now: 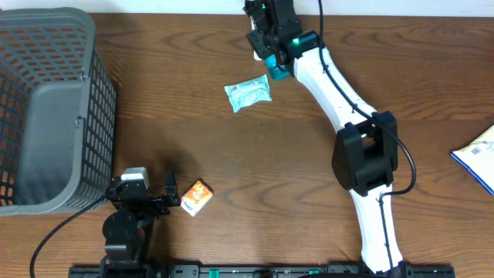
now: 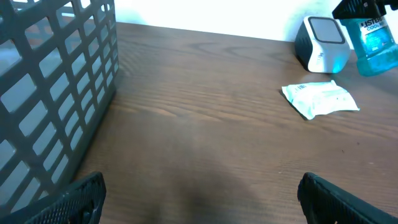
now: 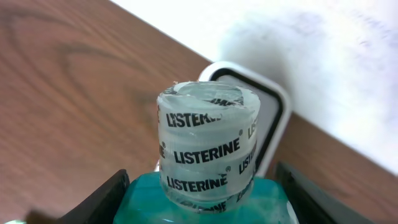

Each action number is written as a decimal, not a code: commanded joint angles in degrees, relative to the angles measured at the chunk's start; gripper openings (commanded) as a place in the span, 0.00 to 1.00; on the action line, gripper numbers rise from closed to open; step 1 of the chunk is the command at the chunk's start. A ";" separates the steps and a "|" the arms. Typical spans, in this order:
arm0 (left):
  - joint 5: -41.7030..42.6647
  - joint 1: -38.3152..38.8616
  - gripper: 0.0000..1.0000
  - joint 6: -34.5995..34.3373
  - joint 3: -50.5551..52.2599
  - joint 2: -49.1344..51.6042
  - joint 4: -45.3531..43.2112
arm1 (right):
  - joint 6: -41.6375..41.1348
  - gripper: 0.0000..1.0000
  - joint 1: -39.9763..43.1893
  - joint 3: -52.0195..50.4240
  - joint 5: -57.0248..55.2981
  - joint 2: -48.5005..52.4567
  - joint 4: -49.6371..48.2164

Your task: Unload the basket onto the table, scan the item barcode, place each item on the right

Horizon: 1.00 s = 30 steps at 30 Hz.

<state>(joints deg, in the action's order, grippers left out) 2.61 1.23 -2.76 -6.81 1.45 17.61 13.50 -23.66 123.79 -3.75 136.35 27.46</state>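
Note:
My right gripper is shut on a teal Listerine mouthwash bottle, one finger on each side of its shoulders, cap toward the camera. Just beyond the cap stands the white barcode scanner with its dark window. Overhead, the bottle hangs at the table's far edge under the right gripper. The left wrist view shows the bottle just right of the scanner. No barcode shows. My left gripper is open and empty near the front left.
A grey mesh basket fills the left side and looms close beside the left gripper. A white-and-teal packet lies in front of the scanner. A small orange box lies by the left gripper. A booklet is at the right edge.

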 commanded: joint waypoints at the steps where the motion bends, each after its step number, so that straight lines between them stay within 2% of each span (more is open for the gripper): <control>1: -0.52 0.09 0.98 0.55 1.29 -0.04 0.28 | 3.96 0.48 0.37 1.79 -0.87 0.66 -2.86; 9: -0.52 0.09 0.98 0.55 1.29 -0.04 0.28 | 6.29 0.47 1.55 1.86 -0.81 2.38 -11.72; 21: -0.52 0.09 0.98 0.55 1.29 -0.04 0.28 | 8.48 0.47 2.25 2.45 -0.83 6.14 -16.13; 30: -0.52 0.09 0.98 0.55 1.29 -0.04 0.28 | 8.41 0.47 2.32 4.26 -0.68 6.16 -15.82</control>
<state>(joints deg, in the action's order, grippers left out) 2.61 1.23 -2.76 -6.83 1.45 17.61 20.80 -21.54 124.68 -4.10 143.76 12.23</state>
